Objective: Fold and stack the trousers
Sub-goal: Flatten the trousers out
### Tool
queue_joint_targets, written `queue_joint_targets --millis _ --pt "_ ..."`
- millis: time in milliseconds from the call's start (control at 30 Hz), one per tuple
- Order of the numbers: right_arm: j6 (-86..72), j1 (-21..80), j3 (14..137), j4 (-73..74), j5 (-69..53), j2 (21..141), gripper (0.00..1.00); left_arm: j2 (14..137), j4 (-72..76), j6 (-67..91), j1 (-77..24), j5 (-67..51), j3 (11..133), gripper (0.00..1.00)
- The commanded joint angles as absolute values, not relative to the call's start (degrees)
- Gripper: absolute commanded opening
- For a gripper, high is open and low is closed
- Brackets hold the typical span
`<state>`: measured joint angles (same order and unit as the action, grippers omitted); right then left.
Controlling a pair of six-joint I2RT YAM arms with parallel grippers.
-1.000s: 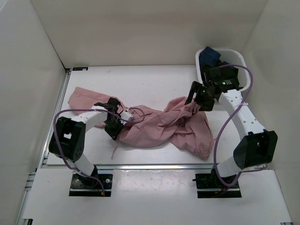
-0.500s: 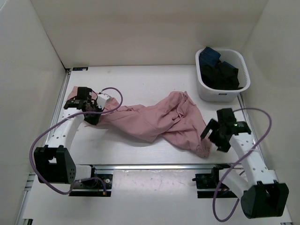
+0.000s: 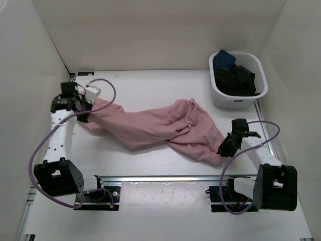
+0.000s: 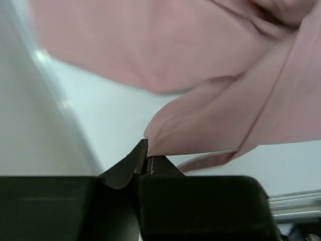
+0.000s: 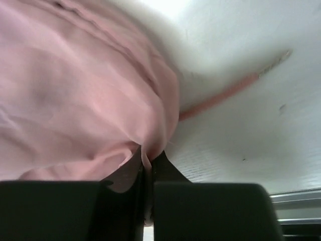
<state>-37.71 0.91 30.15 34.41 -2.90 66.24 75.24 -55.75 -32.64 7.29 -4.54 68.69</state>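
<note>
Left arm swung outward, right came down and toward the front edge since last frame: left end effector (image 3: 84, 106) pinches dusty-pink soft cloth trousers (image 3: 160, 128) at 9 o'clock, right end effector (image 3: 221, 148) clamps them at 4 o'clock, cloth stretched across white table (image 3: 150, 85).

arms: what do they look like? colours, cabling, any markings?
Both match. The left arm and right arm have white tube links with bulky black joint housings. A purple cable loops loose along each. The wrist heads are black, and the fingers are dark, tapering to thin tips. Black base plates sit on the near rail. No legible markings.
</note>
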Motion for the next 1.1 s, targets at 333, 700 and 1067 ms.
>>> queue_joint_targets --millis 333,700,1067 --pt "-24.0 -6.0 78.8 52.6 15.0 65.6 0.00 83.1 -51.6 -42.5 23.1 3.6 104.7 0.14" --pt "-49.7 -6.6 40.8 64.6 27.7 44.2 0.84 60.5 -46.1 -50.0 30.1 9.8 56.0 0.14" --pt "-49.1 -6.6 55.5 57.3 20.2 48.1 0.89 58.0 -45.4 -49.7 30.7 9.1 40.4 0.14"
